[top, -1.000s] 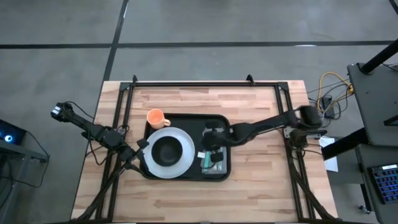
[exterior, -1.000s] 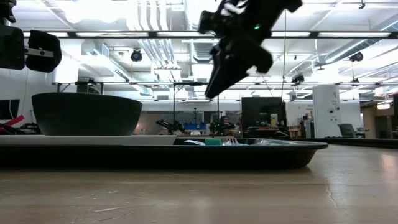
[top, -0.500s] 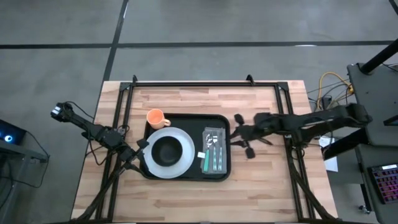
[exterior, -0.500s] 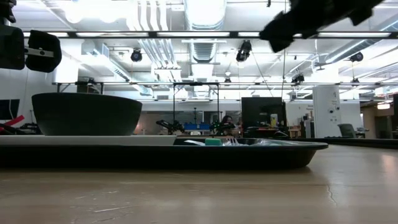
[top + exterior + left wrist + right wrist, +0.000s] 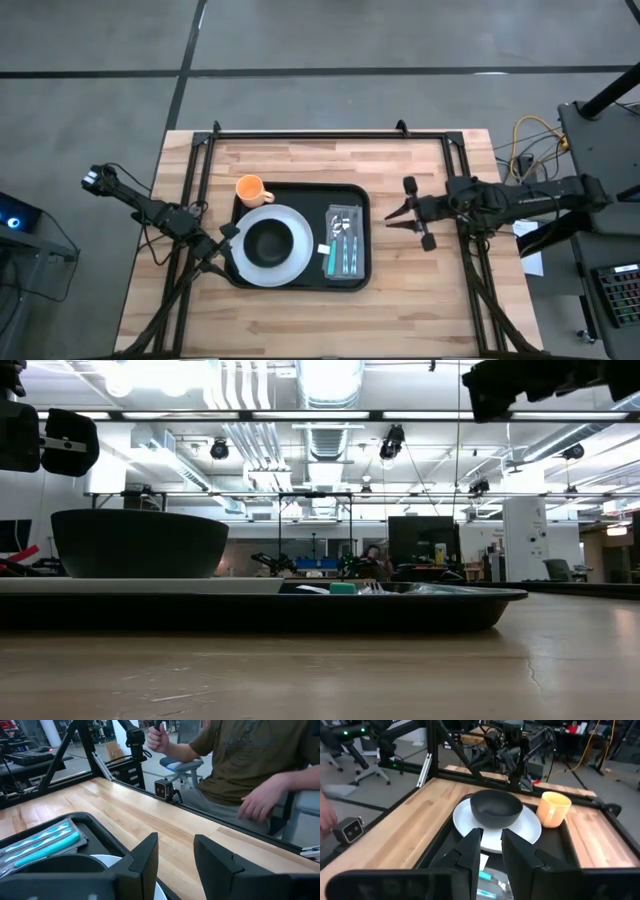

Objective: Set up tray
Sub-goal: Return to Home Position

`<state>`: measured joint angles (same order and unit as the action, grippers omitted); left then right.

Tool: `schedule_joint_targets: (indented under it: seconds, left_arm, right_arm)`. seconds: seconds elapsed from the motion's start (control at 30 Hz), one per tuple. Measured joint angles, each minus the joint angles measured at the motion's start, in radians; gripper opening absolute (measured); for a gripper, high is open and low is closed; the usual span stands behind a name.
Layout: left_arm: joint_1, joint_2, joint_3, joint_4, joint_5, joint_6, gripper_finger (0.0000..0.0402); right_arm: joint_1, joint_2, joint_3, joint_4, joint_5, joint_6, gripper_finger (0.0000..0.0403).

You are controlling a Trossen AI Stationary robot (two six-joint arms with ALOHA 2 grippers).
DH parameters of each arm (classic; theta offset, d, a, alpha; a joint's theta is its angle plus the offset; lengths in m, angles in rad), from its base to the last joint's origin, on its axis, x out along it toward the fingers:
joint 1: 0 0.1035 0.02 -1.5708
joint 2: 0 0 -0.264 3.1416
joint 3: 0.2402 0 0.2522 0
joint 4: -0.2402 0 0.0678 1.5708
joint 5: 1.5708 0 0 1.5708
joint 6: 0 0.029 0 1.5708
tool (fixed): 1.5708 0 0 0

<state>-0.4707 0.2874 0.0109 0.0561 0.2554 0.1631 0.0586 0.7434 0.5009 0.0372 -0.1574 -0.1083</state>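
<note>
As I stood by the pale wooden slatted surface (image 5: 420, 290), the left gripper (image 5: 228, 233) sat at the left rim of the large flat black rectangular tray (image 5: 300, 187). Its dark fingers (image 5: 145, 857) were held a little apart, with nothing between them. The tray lay near the middle of the surface. A small orange mug (image 5: 250, 189) stood at its far left corner. Just beside the mug, a round white plate (image 5: 290, 268) filled the tray's left half and carried a dark round bowl (image 5: 268, 240). On the tray's right half lay a grey folded napkin (image 5: 345, 215). Teal-handled cutlery (image 5: 346, 258) lay side by side on top of it. To the right of the tray, the right gripper (image 5: 398, 214) hung raised over bare wood, near the rim but clear of it. Its fingers (image 5: 470, 847) were slightly apart and empty, pointing back towards the tray. Beyond the surface's edge, a person in an olive shirt (image 5: 250, 750) was sitting in a chair.
</note>
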Motion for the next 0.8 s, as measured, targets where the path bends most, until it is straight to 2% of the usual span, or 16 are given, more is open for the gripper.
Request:
schedule_joint_targets:
  seconds: [0.23, 0.4, 0.8]
  left_arm:
    - [0.000, 0.000, 0.000, 0.000, 0.000, 0.000, 0.0107]
    - [0.000, 0.000, 0.000, 0.000, 0.000, 0.000, 0.0107]
    - [0.000, 0.000, 0.000, 0.000, 0.000, 0.000, 0.0107]
  right_arm:
    - [0.006, -0.071, -0.071, 0.035, 0.000, 0.014, 0.0077]
    - [0.007, -0.169, -0.143, 0.047, 0.000, -0.009, 0.0084]
    - [0.009, -0.606, -0.334, 0.020, 0.000, -0.021, 0.0072]
